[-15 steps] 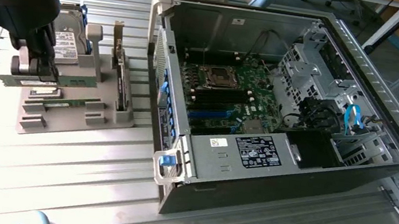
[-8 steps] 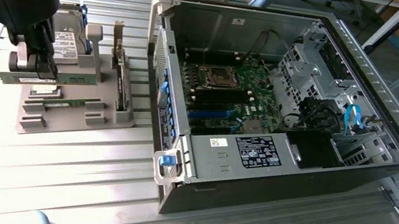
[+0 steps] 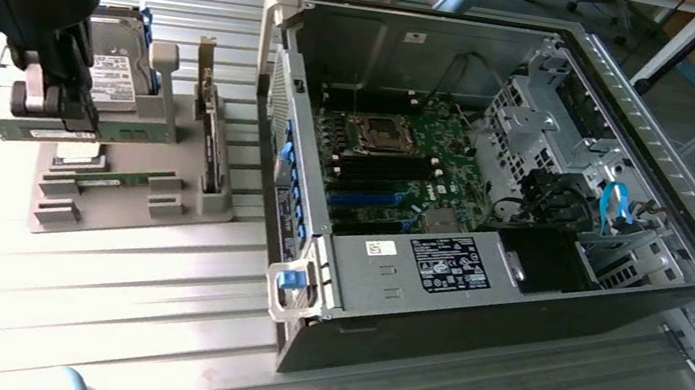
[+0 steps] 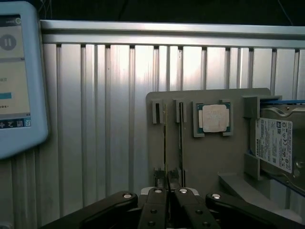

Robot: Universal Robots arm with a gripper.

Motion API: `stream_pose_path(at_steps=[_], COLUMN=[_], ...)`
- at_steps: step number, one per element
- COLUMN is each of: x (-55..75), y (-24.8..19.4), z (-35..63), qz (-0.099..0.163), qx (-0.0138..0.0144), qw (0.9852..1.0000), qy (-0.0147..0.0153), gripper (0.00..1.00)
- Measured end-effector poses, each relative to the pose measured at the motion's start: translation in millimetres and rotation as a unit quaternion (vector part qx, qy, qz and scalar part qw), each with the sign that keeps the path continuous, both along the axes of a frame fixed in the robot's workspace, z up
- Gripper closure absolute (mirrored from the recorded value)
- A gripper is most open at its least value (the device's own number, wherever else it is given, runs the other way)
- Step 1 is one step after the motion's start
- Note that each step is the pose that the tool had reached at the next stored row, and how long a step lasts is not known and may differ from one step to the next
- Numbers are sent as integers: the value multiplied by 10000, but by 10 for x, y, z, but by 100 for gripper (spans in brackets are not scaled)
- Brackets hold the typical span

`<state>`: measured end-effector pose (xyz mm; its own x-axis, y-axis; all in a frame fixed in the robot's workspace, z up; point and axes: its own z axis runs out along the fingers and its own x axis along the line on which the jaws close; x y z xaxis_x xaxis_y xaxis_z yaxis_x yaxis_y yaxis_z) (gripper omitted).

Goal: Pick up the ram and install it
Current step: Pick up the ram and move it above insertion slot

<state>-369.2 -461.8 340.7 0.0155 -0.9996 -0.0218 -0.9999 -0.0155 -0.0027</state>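
Note:
The ram (image 3: 114,132) is a long green stick with a white label. It hangs level just above the grey parts holder (image 3: 116,215), at the exterior view's left. My gripper (image 3: 52,116) is shut on the ram near its middle. In the wrist view the gripper (image 4: 170,185) has its fingers (image 4: 157,200) pressed together. The ram's thin edge (image 4: 165,143) runs out from between them over the holder (image 4: 205,157). A second green stick (image 3: 120,181) lies in a holder slot. The open computer case (image 3: 309,281) shows its motherboard (image 3: 440,162) with black and blue memory slots (image 3: 377,174).
A silver hard drive (image 3: 115,69) stands at the holder's back and also shows in the wrist view (image 4: 276,143). A square processor chip (image 4: 213,118) sits in its recess. A card (image 3: 210,137) stands upright between holder and case. A tablet screen (image 4: 14,76) lies on the ribbed metal table (image 3: 104,304).

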Motion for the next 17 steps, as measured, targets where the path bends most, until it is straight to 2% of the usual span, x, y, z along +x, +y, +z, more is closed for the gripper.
stream_pose_path(at_steps=[17], x=[0], y=[0], z=[170], qz=[0], qx=[0], qw=[10000], qy=[0], gripper=[88])
